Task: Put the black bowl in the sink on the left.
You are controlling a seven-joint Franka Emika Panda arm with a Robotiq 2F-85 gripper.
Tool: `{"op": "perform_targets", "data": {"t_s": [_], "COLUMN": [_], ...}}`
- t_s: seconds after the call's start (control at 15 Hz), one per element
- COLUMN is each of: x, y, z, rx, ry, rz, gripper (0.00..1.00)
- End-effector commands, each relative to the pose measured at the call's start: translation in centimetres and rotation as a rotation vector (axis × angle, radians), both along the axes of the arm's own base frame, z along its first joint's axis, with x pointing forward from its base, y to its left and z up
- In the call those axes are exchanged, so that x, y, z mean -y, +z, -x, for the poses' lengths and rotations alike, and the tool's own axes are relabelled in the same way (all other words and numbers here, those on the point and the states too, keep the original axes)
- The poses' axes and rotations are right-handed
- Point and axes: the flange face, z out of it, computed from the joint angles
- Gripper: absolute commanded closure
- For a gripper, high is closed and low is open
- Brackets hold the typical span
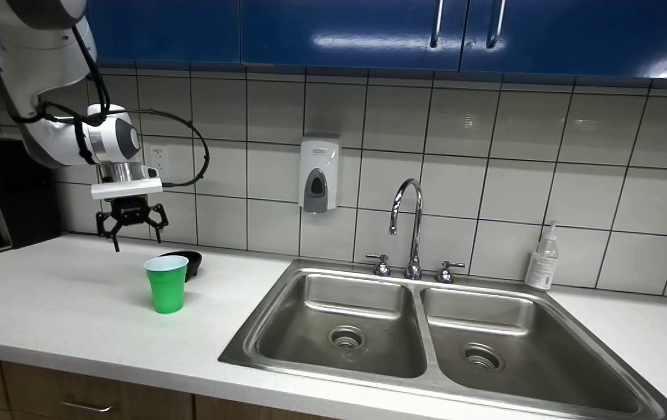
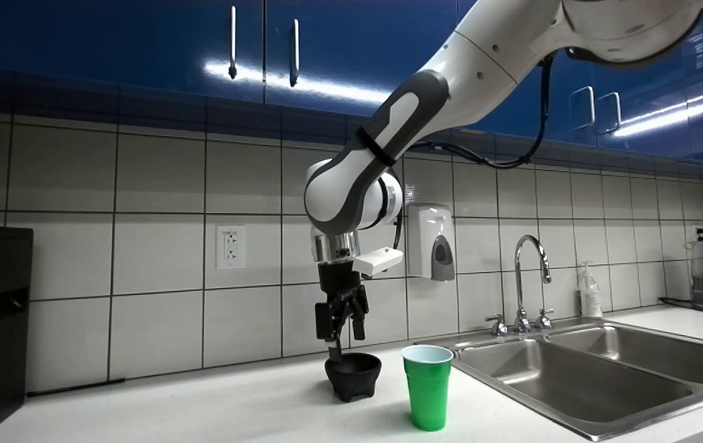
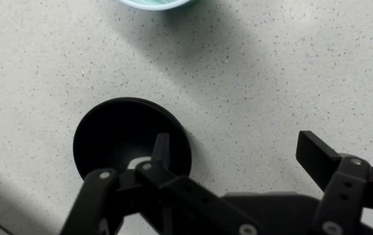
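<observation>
The black bowl stands upright on the white counter. In an exterior view it is partly hidden behind the green cup; its dark side shows there. In the wrist view the bowl lies at lower left, its inside dark. My gripper is open and empty, above the counter and off to one side of the bowl. It also shows in an exterior view. In the wrist view the gripper has its left finger overlapping the bowl and its right finger over bare counter. The left sink basin holds nothing visible.
The green cup stands close to the bowl, on the sink side. The right basin, faucet and soap bottle are farther right. A soap dispenser hangs on the tiled wall. A coffee maker stands at far left.
</observation>
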Motion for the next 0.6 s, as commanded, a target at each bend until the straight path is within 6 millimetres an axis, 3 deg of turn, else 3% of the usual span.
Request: {"op": "perform_targets", "data": {"t_s": [0.0, 0.53], "x": [-0.2, 0.5], "y": [-0.7, -3.4], "z": [-1.9, -4.5], "rx": [-0.012, -0.049], "ry": [-0.031, -0.068], "rz": [0.033, 0.056], "gripper": [0.00, 0.00]}}
